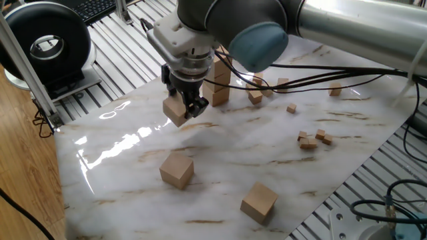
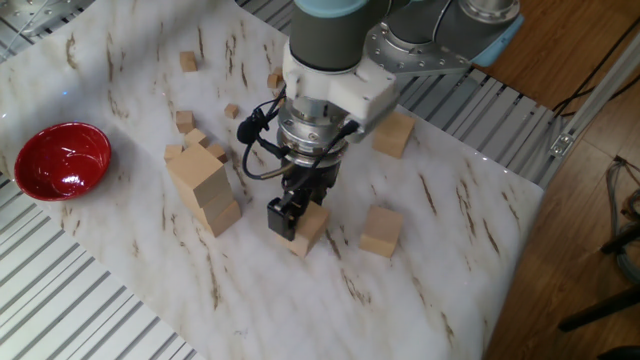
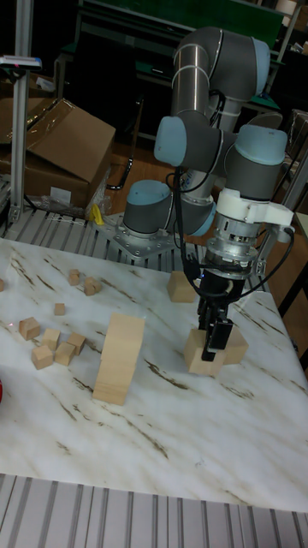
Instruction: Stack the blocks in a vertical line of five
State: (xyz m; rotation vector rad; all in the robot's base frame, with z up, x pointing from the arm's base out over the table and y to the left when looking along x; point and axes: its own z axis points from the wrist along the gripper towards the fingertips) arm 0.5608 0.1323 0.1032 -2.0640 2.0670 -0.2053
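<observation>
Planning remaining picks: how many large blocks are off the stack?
3: held block in the jaws, near block beside it, far block behind the arm. Arm may hide others.

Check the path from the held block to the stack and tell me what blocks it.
Nothing visible does. The gripper holds one block clear of the table, and the marble between it and the stack is bare. The tiny cubes lie behind the stack; the other two loose blocks sit away from that line.

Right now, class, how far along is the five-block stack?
Done: a partial stack stands, seemingly about three blocks high. In hand: the gripper is shut on the held block. Left: place it on the stack, then add a loose block.
</observation>
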